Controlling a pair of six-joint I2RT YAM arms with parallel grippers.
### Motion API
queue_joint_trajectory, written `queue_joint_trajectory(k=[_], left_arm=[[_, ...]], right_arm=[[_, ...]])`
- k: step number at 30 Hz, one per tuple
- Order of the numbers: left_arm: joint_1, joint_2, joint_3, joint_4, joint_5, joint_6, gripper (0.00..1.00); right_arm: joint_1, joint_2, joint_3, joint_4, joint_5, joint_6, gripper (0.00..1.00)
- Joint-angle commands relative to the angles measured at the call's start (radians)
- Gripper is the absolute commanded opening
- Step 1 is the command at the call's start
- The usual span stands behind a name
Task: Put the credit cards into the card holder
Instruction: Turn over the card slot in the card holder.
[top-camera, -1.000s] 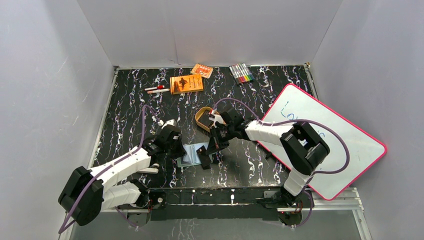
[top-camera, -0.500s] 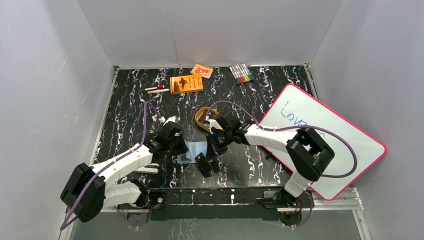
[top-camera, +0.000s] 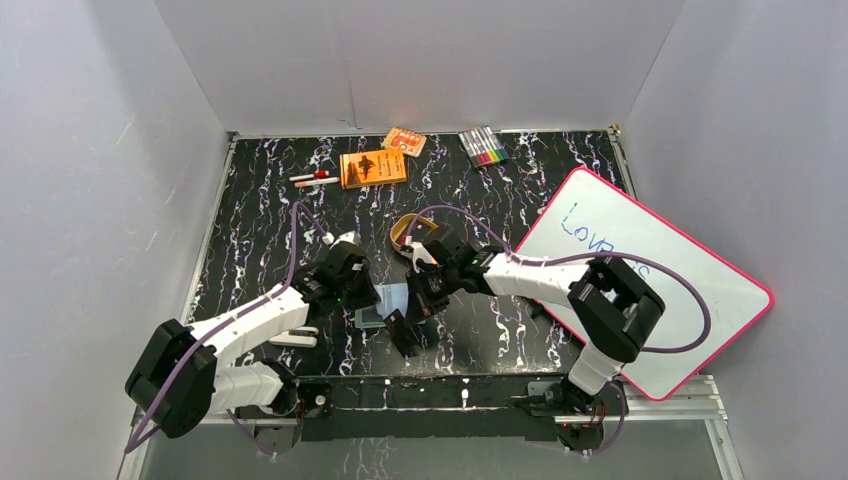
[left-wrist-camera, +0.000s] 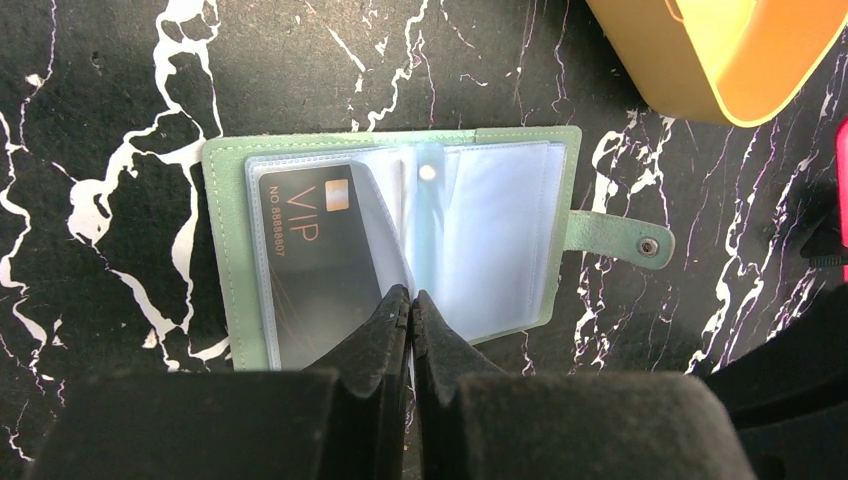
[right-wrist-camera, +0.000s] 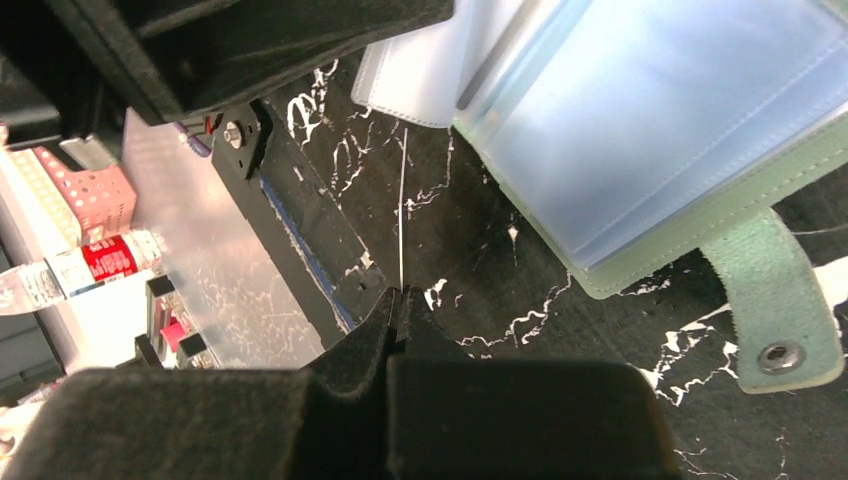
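The green card holder (left-wrist-camera: 225, 250) lies open on the black marbled table, its snap tab (left-wrist-camera: 615, 238) to the right. A black VIP credit card (left-wrist-camera: 320, 260) sits in its left clear sleeve. My left gripper (left-wrist-camera: 410, 295) is shut on the near edge of a clear sleeve page, lifting it. My right gripper (right-wrist-camera: 400, 292) is shut on a second credit card (right-wrist-camera: 402, 210), seen edge-on as a thin line pointing at the holder's (right-wrist-camera: 640, 180) near edge. In the top view the holder (top-camera: 388, 298) lies between the left gripper (top-camera: 362, 293) and right gripper (top-camera: 405, 322).
A golden oval tin (top-camera: 408, 232) stands just behind the holder. A pink-framed whiteboard (top-camera: 640, 280) lies at the right. An orange booklet (top-camera: 373, 167), a small orange pack (top-camera: 404, 141), markers (top-camera: 482, 146) and pens (top-camera: 313, 179) lie along the back.
My right gripper has moved nearer with its card, to the holder's near edge. My left gripper has barely moved over the holder.
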Motion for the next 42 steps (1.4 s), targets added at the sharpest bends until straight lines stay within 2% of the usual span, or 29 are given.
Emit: queue_joint_trajectory(k=[1, 21, 32, 42], left_arm=[[-0.004, -0.001, 0.033, -0.001, 0.011, 0.007, 0.02], [-0.003, -0.012, 0.02, -0.005, 0.006, 0.009, 0.01], [-0.004, -0.003, 0.019, -0.001, 0.005, 0.009, 0.01], [-0.004, 0.001, 0.025, 0.001, 0.004, 0.008, 0.01]], right_arm=[[0.002, 0.019, 0.028, 0.038, 0.046, 0.031, 0.0], [0.001, -0.008, 0.04, 0.015, 0.138, 0.037, 0.0], [0.001, -0.057, 0.031, 0.064, 0.108, 0.037, 0.0], [0.006, -0.082, 0.031, 0.016, 0.112, 0.004, 0.0]])
